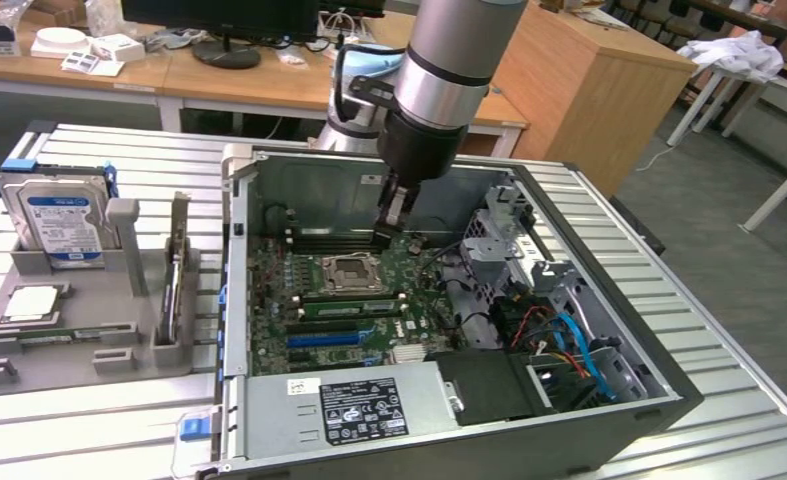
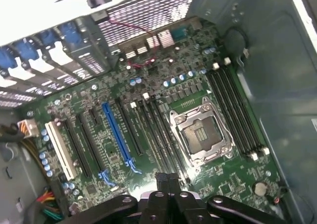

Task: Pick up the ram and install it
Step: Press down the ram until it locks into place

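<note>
Slatted metal table (image 1: 86,420), open computer case (image 1: 607,400) holding motherboard (image 2: 148,135), gripper (image 1: 386,232) jaws together above it.

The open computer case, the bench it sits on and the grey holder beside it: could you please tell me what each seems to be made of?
The open grey computer case looks like bare sheet metal: dull folded walls with a perforated panel. The silver ribbed bench top seems to be aluminium profile, judging by its even grooves and soft sheen. The matte grey slotted holder looks like moulded or printed plastic, though its flat finish leaves that open.
</note>
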Motion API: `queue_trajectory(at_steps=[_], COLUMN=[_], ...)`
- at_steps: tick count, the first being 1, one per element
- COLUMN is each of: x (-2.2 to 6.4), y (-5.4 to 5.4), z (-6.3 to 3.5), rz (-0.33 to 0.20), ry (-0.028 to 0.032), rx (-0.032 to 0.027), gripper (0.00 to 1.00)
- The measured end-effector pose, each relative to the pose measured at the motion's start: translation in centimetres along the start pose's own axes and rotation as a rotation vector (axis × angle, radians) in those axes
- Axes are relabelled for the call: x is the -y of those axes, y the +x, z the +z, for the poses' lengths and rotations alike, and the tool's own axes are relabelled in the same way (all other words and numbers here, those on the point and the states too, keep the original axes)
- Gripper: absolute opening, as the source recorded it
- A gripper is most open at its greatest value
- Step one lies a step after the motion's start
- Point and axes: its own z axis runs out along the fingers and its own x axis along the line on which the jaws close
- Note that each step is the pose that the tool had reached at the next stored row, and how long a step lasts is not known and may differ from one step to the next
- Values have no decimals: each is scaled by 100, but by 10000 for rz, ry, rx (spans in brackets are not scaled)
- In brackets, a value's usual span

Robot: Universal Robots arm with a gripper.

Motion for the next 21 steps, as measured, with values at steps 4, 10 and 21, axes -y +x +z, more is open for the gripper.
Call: queue_trajectory(at_steps=[4,10,21], x=[-1,-1,-1], y=[0,1,1], z=[0,0,2], rz=[638,1639,3626], ry=[42,110,245], rx=[46,120,267], gripper=[11,11,11])
